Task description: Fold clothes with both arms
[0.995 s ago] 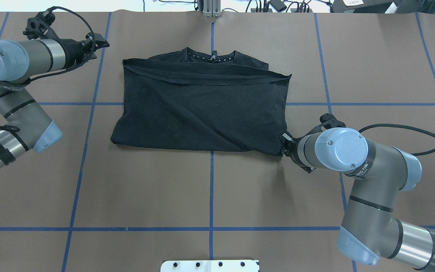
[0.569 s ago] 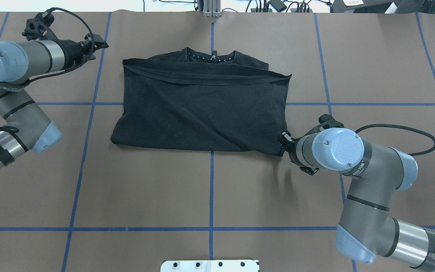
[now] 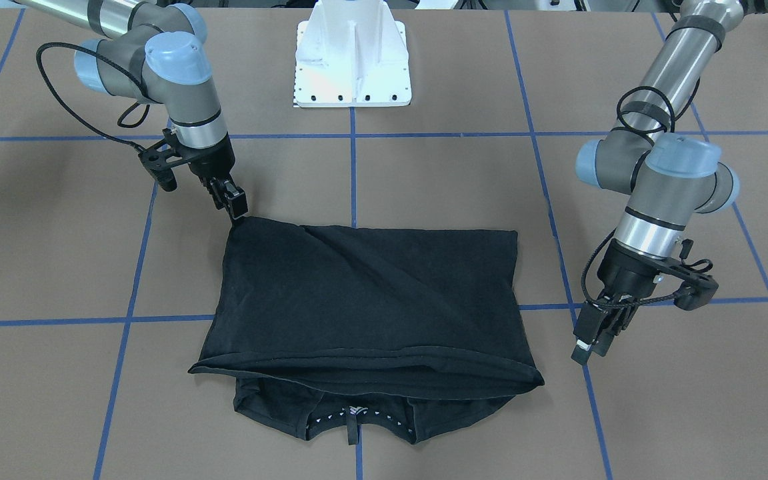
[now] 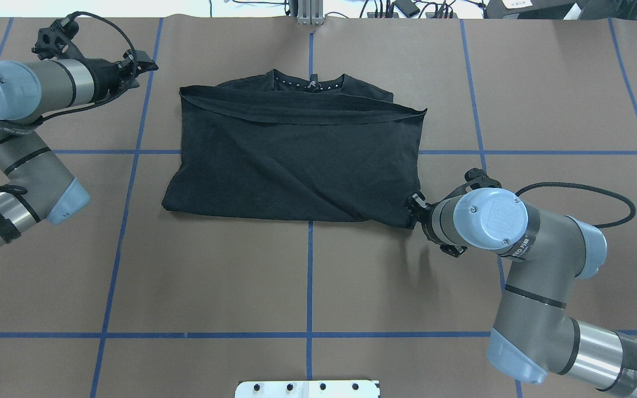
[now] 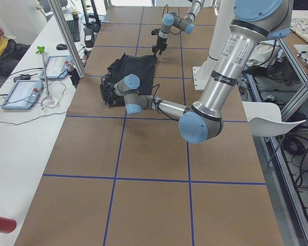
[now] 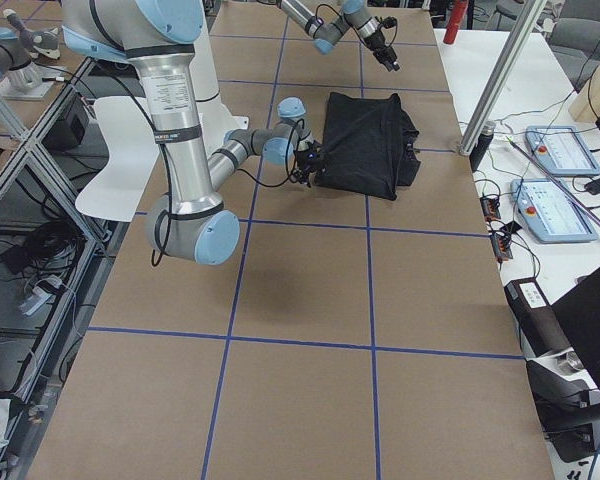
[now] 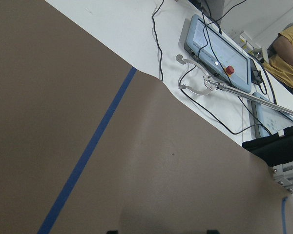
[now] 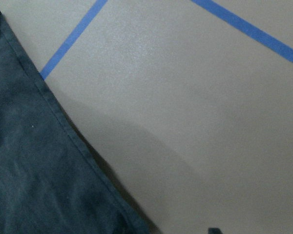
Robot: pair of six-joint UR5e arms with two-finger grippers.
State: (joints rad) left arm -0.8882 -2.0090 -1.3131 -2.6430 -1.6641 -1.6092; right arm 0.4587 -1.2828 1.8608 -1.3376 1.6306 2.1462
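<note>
Midway across the brown paper-covered table [image 4: 307, 276], a black T-shirt [image 4: 296, 160] is seen folded, one near corner at the open fingers of the right black two-finger gripper [image 3: 237, 212]. Its left counterpart [image 3: 591, 343] is held above bare paper; its fingers are partly spread.

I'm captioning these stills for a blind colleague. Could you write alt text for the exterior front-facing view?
A black T-shirt, folded in half, lies on a brown table gridded with blue tape. The right gripper meets its far corner, while the left gripper hangs clear beside its other side. A white pedestal mount stands behind.
</note>
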